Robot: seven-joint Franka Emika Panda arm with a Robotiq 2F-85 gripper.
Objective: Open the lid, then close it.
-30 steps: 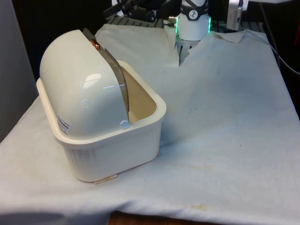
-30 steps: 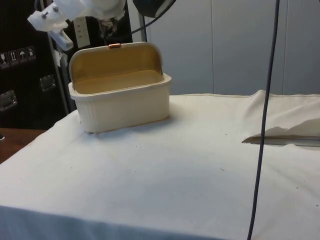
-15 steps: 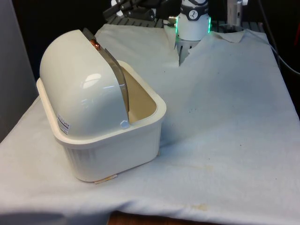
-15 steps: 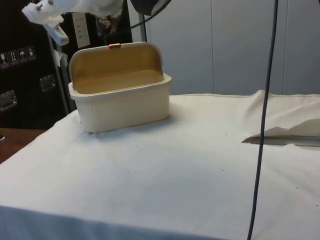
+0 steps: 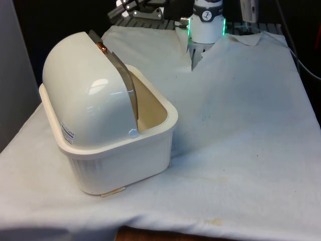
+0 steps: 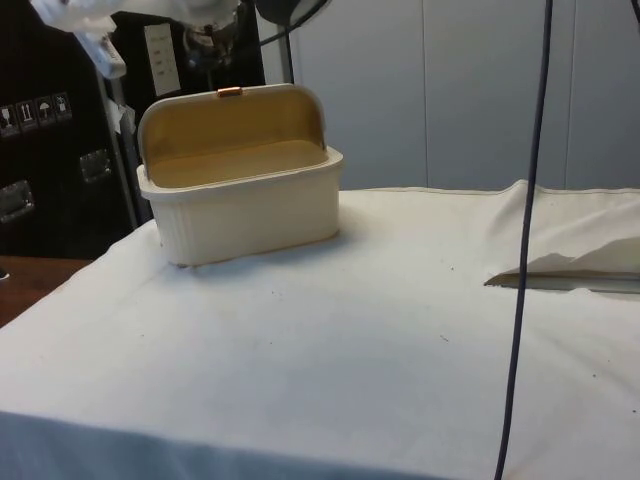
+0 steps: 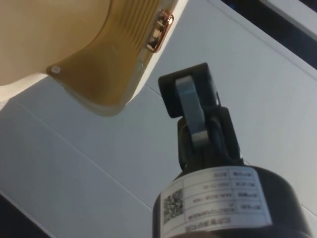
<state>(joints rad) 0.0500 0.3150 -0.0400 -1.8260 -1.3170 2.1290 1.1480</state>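
Note:
A cream bread box (image 5: 120,153) stands on the white cloth at the front view's left. Its domed lid (image 5: 83,85) is rolled back, so the tan inside (image 6: 235,160) lies open. A small copper handle (image 5: 101,47) sits on the lid's upper edge, also seen as the handle (image 6: 229,91) in the side view. My gripper (image 5: 133,6) hangs high above and behind the box, apart from it. In the side view the gripper (image 6: 205,25) is up over the lid's top edge. The wrist view has the gripper (image 7: 190,96) close beside the copper handle (image 7: 159,30) without touching it.
White cloth (image 5: 241,125) covers the table, with a slit near the robot's base (image 5: 193,57). A dark cable (image 6: 525,250) hangs down in the side view. The table's front edge (image 5: 165,233) is close beneath the box.
The gripper has risen and drifted towards the front view's left, away from the lid. The box and its open lid have not moved.

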